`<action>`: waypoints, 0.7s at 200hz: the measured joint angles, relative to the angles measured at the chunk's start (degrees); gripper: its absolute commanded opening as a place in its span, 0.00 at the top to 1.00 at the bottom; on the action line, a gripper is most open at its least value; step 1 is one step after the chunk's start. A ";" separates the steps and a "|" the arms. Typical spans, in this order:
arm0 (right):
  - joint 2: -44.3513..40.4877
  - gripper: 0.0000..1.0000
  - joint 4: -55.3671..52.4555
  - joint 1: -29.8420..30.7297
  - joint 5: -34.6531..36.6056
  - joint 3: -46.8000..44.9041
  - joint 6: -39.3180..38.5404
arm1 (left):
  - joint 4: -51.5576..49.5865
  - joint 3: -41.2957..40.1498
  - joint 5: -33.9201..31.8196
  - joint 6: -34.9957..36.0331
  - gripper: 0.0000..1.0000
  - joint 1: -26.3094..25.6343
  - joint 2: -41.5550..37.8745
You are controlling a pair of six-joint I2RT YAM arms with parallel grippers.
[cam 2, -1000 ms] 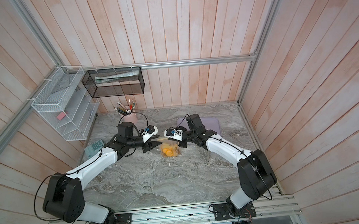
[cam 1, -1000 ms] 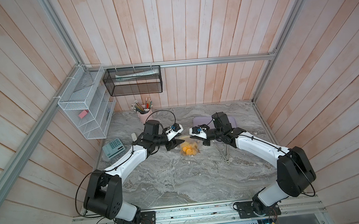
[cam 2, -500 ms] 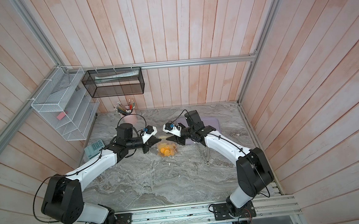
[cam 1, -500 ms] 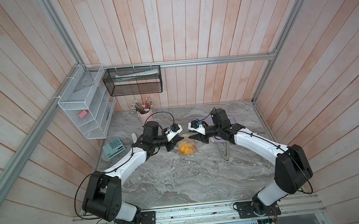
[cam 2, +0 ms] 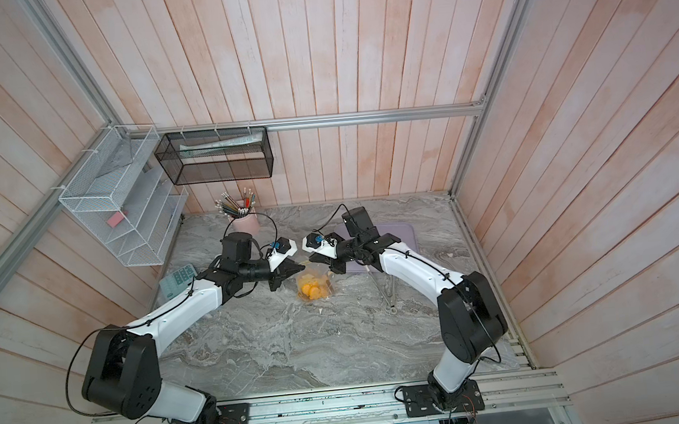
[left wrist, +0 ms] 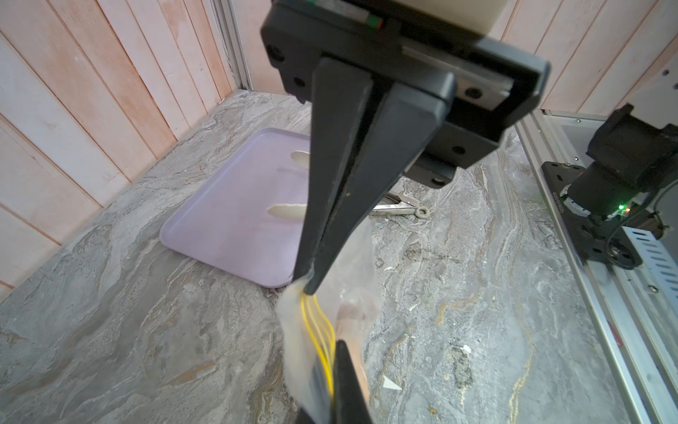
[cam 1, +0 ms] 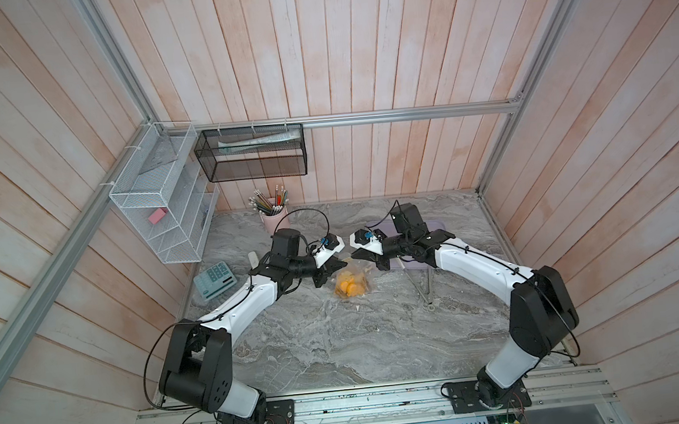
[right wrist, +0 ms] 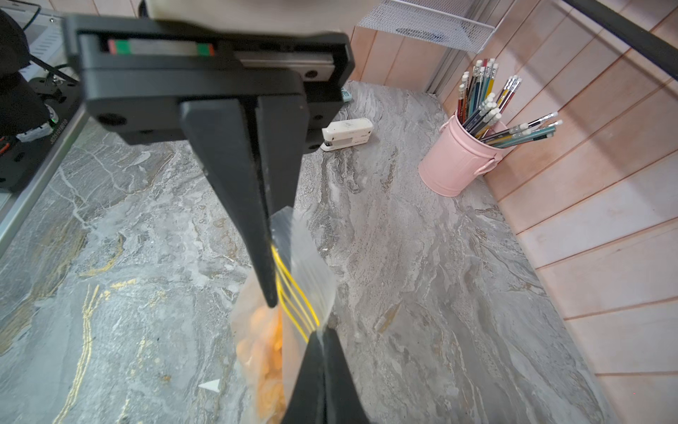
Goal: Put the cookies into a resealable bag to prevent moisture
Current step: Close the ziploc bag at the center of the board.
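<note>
Tabletop [cam 1: 319,347]: grey marble, under everything. The bag's bottom looks about to rest on it, so I would let it carry the weight and not haul on the plastic.
Resealable bag [cam 1: 353,276]: mid-tabletop, just near of the lilac tray [left wrist: 227,220], hanging upright between my two arms with its mouth up.
Left fingers [left wrist: 330,183]: pressed together, pinching one end of the bag's top edge. This is my anchor; I would hold it firm and level.
Right fingers [right wrist: 234,183]: nearly together, astride the top edge close to the left pair. The strip runs between them, but I cannot tell whether they bite yet.
Seal strip [right wrist: 293,293]: thin yellow lines, bunched and curved between the two pairs, so I judge it not fully mated. I would draw it taut and straight first, then pinch and slide along it away from the left fingers, squeezing on the lines and not on the flap above them.
Cookies [cam 1: 348,289]: orange heap low inside the bag, well below the strip. I would avoid tilting, so none ride up into the seal.
</note>
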 measured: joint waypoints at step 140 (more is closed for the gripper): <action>-0.85 1.00 -7.13 -0.52 7.76 0.35 -5.51 | -9.35 5.46 1.40 7.15 1.00 2.16 2.32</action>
